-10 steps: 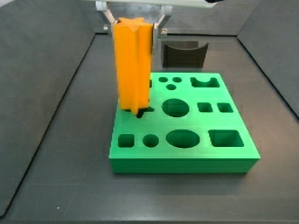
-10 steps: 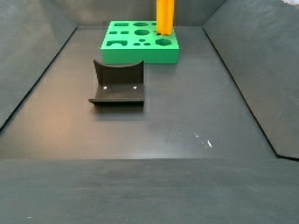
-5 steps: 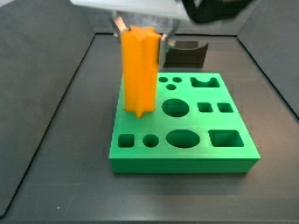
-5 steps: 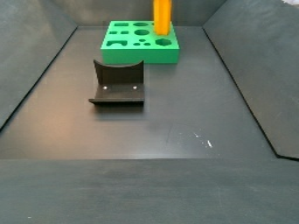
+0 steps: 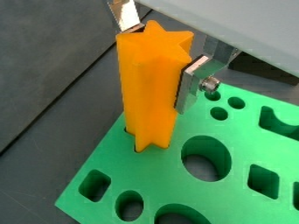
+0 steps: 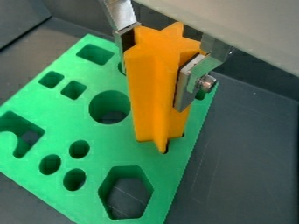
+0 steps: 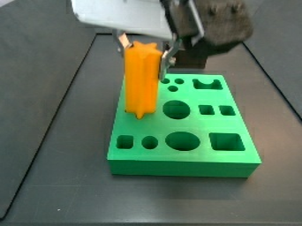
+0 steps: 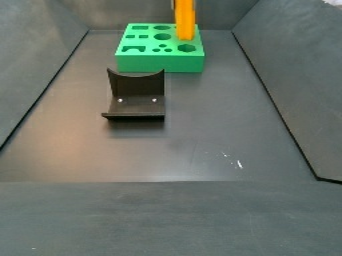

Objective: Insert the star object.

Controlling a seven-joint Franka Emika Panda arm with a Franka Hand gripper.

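Right now your gripper [image 5: 162, 54] sits above the middle of one side of the green block [image 5: 251, 150], its two silver fingers [image 5: 193, 77] pressed against opposite sides of the star object [image 5: 149, 92]; the jaws are only as far apart as the prism is wide, so it is firmly held; both wrist views show the same clamp high on the piece, gripper [image 6: 162, 48] on star object [image 6: 156, 87].

You hold it upright, and that looks deliberate; the ridged profile has to drop straight into its matching cut-out, so a vertical prism gripped near the top leaves its lower end free to find the opening; in a side view the star object [image 7: 140, 79] has its lower end at the top face of the green block [image 7: 185, 141], over the star hole in the middle row; from the wrist views I judge the tip is at or just inside the mouth, but how deep I cannot tell, since the prism hides the hole.

Watch the rotation; star points that miss the notches will jam on the rim.

As for the room; the green block [image 8: 159, 50] lies at the far end of a dark, matte floor [image 8: 187, 160] walled by dark sloping panels; the fixture [image 8: 134, 95] stands well apart from it, nearer the middle; the star object [image 8: 186, 18] rises above the block there.
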